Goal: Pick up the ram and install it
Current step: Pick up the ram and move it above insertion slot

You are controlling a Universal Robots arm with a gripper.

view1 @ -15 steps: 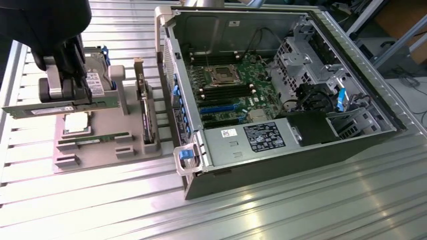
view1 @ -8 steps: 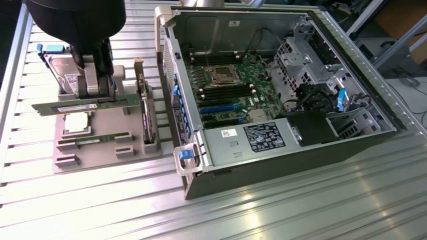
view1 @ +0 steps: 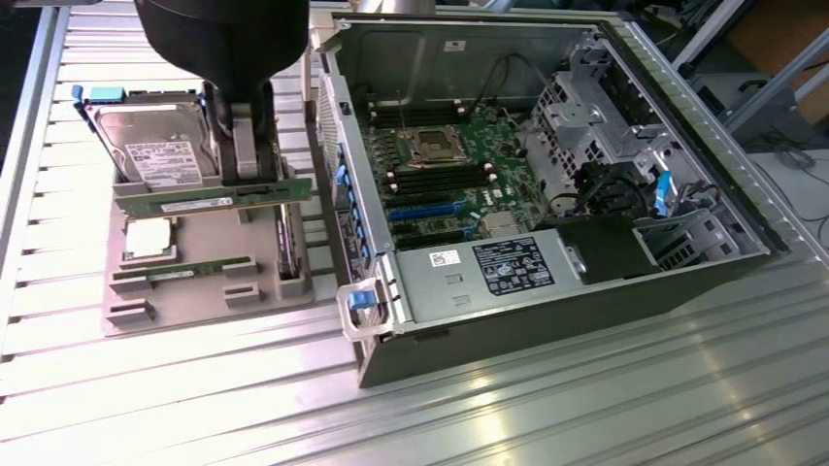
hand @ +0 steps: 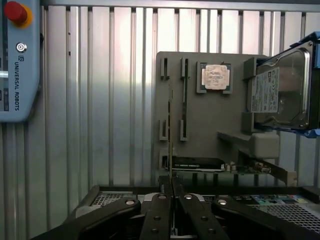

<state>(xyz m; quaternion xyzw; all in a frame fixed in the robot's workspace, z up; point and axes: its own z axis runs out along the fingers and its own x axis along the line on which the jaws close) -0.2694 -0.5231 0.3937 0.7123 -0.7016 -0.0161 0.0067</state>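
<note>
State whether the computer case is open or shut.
Open: the computer case has its side panel off, so the motherboard and power supply show inside.

Toward eleven o'clock in the exterior view, the arm [view1: 227,34] is a bulky, glossy black housing with a rounded lower edge. At its six o'clock the gripper [view1: 247,180] is mostly black, with flat, slab-like fingers [view1: 241,146]. In the wrist view the gripper [hand: 172,197] shows black, angular linkage bars [hand: 105,220], each carrying round silver pivot screws [hand: 131,202].
</note>
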